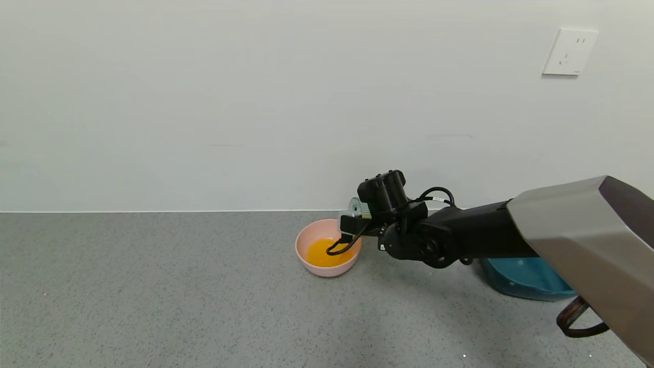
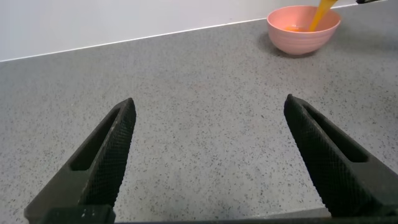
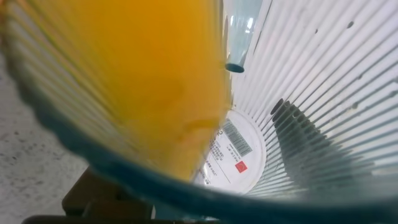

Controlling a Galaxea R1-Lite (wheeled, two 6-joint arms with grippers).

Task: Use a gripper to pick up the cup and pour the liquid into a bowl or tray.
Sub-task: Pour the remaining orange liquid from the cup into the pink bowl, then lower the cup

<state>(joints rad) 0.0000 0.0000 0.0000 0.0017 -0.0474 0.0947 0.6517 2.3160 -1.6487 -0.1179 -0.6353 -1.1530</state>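
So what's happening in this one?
The right gripper holds the cup tipped over the pink bowl near the wall and is pouring. Orange liquid has pooled in the bowl, the left wrist view shows a stream falling into it, and the right wrist view shows more still inside the cup. The left gripper is open above bare countertop, away from the bowl. A teal tray sits unused under the right arm.

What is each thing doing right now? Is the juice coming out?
cup: tipped over, held by the right gripper, pouring.
liquid: streaming into the bowl; some already pooled there.
pink bowl: upright, partly filled.
left gripper: open, holding nothing, away from the bowl.
teal tray: partly hidden behind the right arm.
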